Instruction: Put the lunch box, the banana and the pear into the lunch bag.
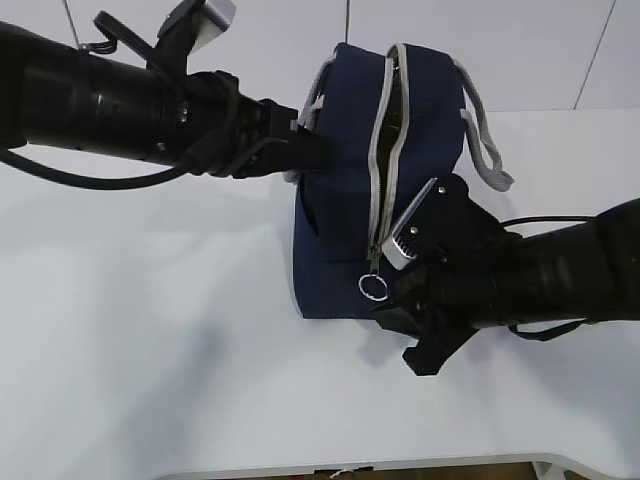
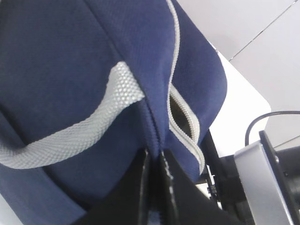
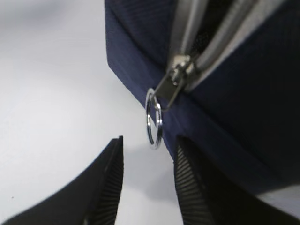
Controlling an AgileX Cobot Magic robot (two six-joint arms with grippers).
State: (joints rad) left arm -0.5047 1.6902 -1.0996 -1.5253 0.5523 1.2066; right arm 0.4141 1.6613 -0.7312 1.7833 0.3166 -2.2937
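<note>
The bag [image 1: 340, 200] sits mid-table [image 1: 150, 380], zipper [image 1: 378, 150] partly undone. Left gripper [image 2: 154, 187] is clamped tight on the navy fabric at the bag's end, just under a grey handle [image 2: 79, 136]. Right gripper [image 3: 147, 187] is spread apart, with the ring pull [image 3: 153, 119] hanging just above the gap, not touching either finger as far as I can tell

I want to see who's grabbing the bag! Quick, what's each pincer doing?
Left pincer: shut, pinching the lunch bag fabric.
Right pincer: open, holding nothing; the zipper ring hangs just above the gap.
</note>
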